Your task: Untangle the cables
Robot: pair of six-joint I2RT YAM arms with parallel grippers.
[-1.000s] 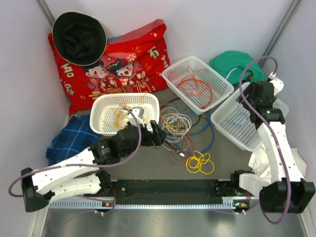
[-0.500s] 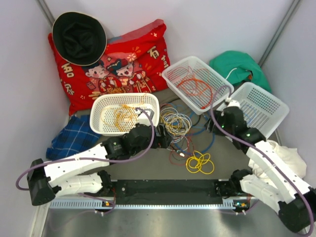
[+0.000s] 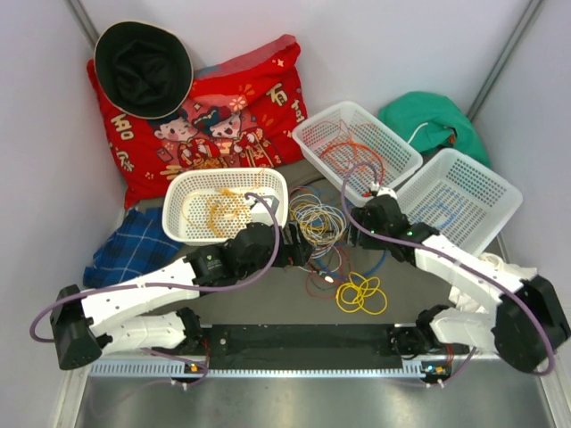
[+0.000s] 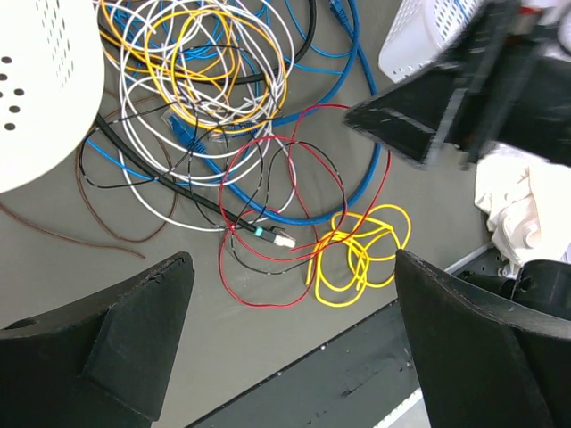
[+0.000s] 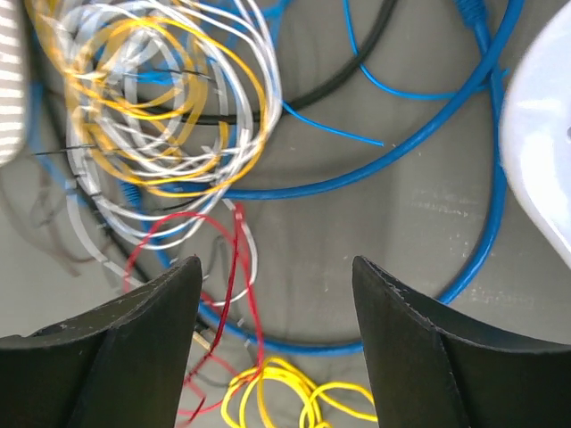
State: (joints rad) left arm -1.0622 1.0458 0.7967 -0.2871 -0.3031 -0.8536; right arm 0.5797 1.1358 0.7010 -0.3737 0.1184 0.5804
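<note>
The cables [image 3: 319,234] lie in a tangled heap in the middle of the table: a white and orange coil [image 4: 196,80], blue cable [image 4: 357,134], a red loop [image 4: 294,205] and a yellow coil [image 3: 361,294]. My left gripper [image 3: 299,250] hovers at the heap's left edge, open [image 4: 292,260] above the red loop and yellow coil, holding nothing. My right gripper [image 3: 357,223] hangs over the heap's right side, open [image 5: 275,263] above a red wire [image 5: 234,267] and the blue cable [image 5: 482,223], also holding nothing.
A white oval basket [image 3: 175,218] holds orange wires. A rectangular basket [image 3: 314,156] holds red and orange wires, another [image 3: 482,192] at the right holds a blue one. Red cushion [image 3: 214,116], black hat [image 3: 143,62], plaid cloth [image 3: 125,250], green cloth [image 3: 428,116] and white cloth [image 3: 500,267] ring the area.
My right arm has swung from over the right basket down and left to the heap. My left gripper has edged right, closer to the heap.
</note>
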